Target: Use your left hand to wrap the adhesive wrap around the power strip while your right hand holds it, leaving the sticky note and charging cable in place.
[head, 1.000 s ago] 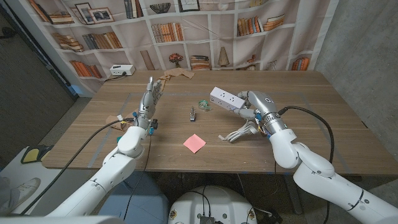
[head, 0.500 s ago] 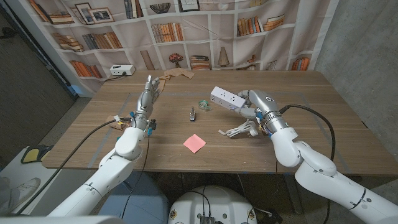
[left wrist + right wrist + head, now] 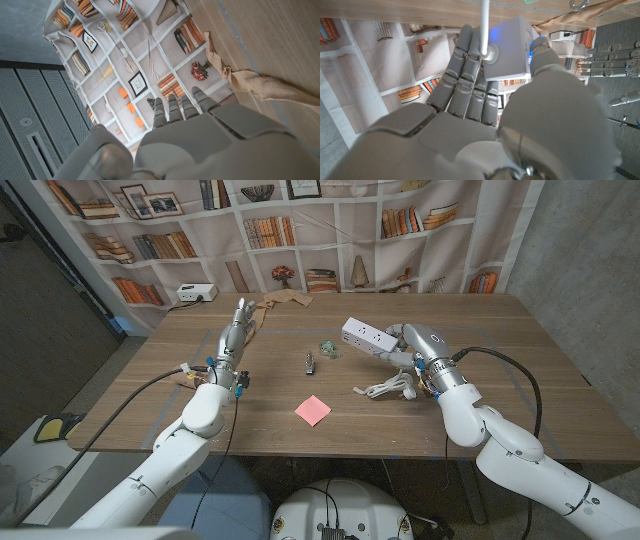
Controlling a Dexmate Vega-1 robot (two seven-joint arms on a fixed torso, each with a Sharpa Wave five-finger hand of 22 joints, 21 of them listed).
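Left hand [image 3: 236, 332] is raised over the desk's left part, fingers straight and together, pointing toward the far edge; nothing is in it, so it counts as released. Just beyond its fingertips, at the far edge, lies the adhesive wrap [image 3: 281, 299]: a tan, crumpled, cloth-like strip, soft and matte, lying loose in folds on the wood. The left wrist view shows the same strip [image 3: 250, 80] past the fingers, not touched.

Near mid-desk stands a small metallic object [image 3: 309, 362], too small to name. Beside it, toward the far edge, sits a small greenish translucent item [image 3: 328, 346], also unclear. A sticky note [image 3: 312, 410], pink, flat and square, lies nearer the front edge, apart from both hands.

Right hand [image 3: 407, 345] grasps the power strip [image 3: 364, 337], a white hard-plastic bar with sockets on top, lifted off the desk and tilted. The right wrist view shows fingers [image 3: 470, 75] wrapped under the block with the thumb on the other side, a blue light glowing on it. Its white cable [image 3: 385, 388] lies in a loose coil on the desk below the hand.

Judgement: the hold step looks done; wrapping has not begun. Next move calls for the left hand to reach the wrap, pinch one end and carry it to the strip, without sweeping the note or cable.
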